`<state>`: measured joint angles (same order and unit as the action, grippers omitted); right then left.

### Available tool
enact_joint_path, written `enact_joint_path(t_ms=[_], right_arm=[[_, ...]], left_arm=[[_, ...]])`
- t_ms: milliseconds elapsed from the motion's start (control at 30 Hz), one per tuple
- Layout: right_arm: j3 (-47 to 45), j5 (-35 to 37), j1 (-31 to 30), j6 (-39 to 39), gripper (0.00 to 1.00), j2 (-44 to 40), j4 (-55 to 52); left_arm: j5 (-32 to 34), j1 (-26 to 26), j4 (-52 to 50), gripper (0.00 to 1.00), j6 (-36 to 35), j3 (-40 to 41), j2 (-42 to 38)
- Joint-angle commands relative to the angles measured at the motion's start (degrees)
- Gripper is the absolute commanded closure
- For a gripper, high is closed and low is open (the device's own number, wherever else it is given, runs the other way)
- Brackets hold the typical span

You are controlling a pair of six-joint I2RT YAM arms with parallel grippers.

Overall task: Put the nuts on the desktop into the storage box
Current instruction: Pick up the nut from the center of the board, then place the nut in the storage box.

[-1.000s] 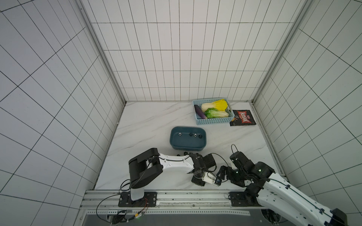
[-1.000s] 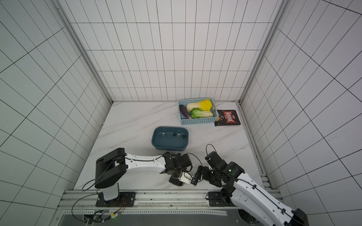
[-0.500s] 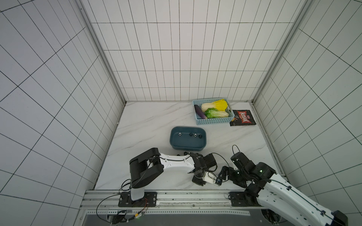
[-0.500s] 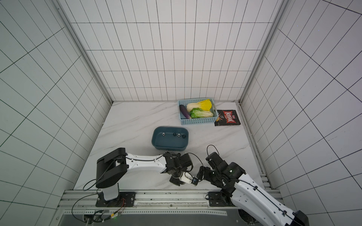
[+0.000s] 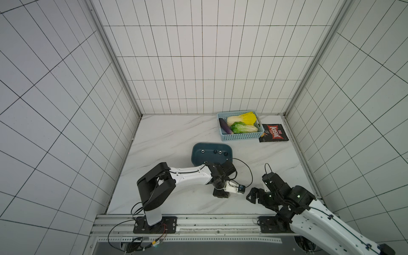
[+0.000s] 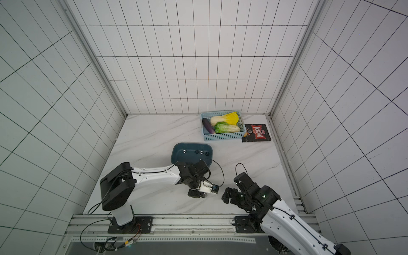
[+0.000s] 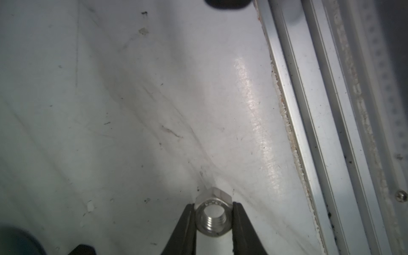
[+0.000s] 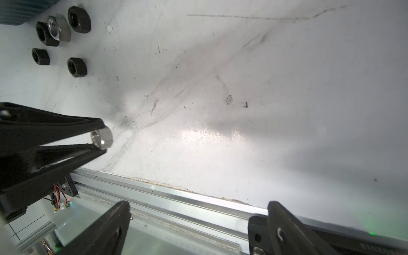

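The left hand (image 7: 213,205) is pinched almost shut on a small shiny silver hexagonal metal nut (image 7: 213,218). Its two black fingers (image 7: 187,223) press on opposite flats, and the threaded hole faces the wrist camera. Gripping flats rather than corners is probably what keeps so small a piece from twisting out. The nut sits low over the white marble-patterned desk (image 7: 132,99), near the front metal rail (image 7: 309,132); I cannot tell whether it has cleared the surface.

The dark teal shallow plastic storage box (image 5: 198,157) stands beyond the left arm, toward the middle of the desk. Four nuts in the box (image 5: 214,151) lie in a row on its floor. In the right wrist view, a cluster of four black nuts and one silver one (image 8: 58,27) lies on the desk just beside a corner of the box, so the task looks partly done.

The right hand (image 8: 197,209) is spread wide and empty by the front edge, apart from the left hand, seemingly leaving it room. Lifting the held nut and carrying it over the box wall looks like the next step.
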<state>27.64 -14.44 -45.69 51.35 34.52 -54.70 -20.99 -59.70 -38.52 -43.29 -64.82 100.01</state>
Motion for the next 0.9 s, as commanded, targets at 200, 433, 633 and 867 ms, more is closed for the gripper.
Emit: enact_joint_path(t_ms=[200, 433, 633, 867], right_arm=[[7.9, 0.6, 0.2, -7.5, 0.0, 1.8, 4.7], [16.0, 1.3, 0.2, -18.4, 0.01, 6.3, 8.2], [25.7, 7.3, 0.2, -30.8, 0.0, 14.4, 8.2], [34.1, 17.0, 0.2, -42.0, 0.0, 22.3, 9.9]], left_arm=[[-6.9, 7.5, -7.7, 0.8, 0.5, -5.8, -7.0], [-9.0, 13.0, -10.0, 0.81, 2.0, -9.7, -8.2], [-7.7, 17.4, -9.9, 0.81, 2.9, -12.3, -7.9], [-1.3, 20.6, -7.0, 0.81, 4.4, -14.8, -5.3]])
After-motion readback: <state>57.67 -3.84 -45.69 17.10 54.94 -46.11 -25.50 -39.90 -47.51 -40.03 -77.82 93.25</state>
